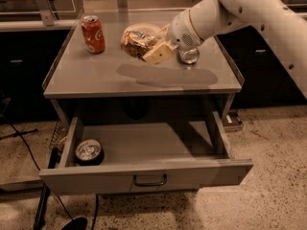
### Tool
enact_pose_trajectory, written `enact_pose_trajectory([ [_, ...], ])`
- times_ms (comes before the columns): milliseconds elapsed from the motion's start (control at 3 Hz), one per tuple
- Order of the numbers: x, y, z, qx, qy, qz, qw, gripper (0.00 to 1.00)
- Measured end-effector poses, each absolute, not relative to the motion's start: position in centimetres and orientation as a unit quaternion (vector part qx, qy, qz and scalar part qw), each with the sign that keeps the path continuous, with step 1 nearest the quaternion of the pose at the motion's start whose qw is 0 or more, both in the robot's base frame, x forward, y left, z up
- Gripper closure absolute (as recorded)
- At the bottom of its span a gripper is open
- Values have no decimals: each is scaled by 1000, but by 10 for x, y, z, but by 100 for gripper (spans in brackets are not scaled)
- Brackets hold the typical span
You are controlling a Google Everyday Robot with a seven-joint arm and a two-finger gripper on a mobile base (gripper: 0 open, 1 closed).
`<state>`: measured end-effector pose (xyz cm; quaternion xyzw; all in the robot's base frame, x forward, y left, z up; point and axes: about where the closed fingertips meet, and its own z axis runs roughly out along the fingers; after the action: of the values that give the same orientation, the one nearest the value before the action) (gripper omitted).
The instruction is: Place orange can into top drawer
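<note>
My gripper [152, 48] is shut on the orange can [131, 41] and holds it tilted in the air above the back middle of the grey tabletop [96, 78]. The can's shadow falls on the tabletop below it. The top drawer [148, 174] is pulled open under the table, with its curved handle [149, 180] on the front panel. A can with a silver top [88, 151] stands in the drawer's left end. The rest of the drawer floor is bare.
A red cola can [92, 33] stands at the back left of the tabletop. A white bowl [146, 28] sits behind the held can. Another silver-topped can [188, 55] stands just under my arm. Cables lie on the floor at the left.
</note>
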<state>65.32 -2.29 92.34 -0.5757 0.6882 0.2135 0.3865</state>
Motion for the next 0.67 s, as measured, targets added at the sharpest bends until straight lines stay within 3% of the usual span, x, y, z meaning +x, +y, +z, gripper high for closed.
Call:
enact_pose_trajectory([
  [667, 630, -56, 897, -613, 672, 204, 362, 100],
])
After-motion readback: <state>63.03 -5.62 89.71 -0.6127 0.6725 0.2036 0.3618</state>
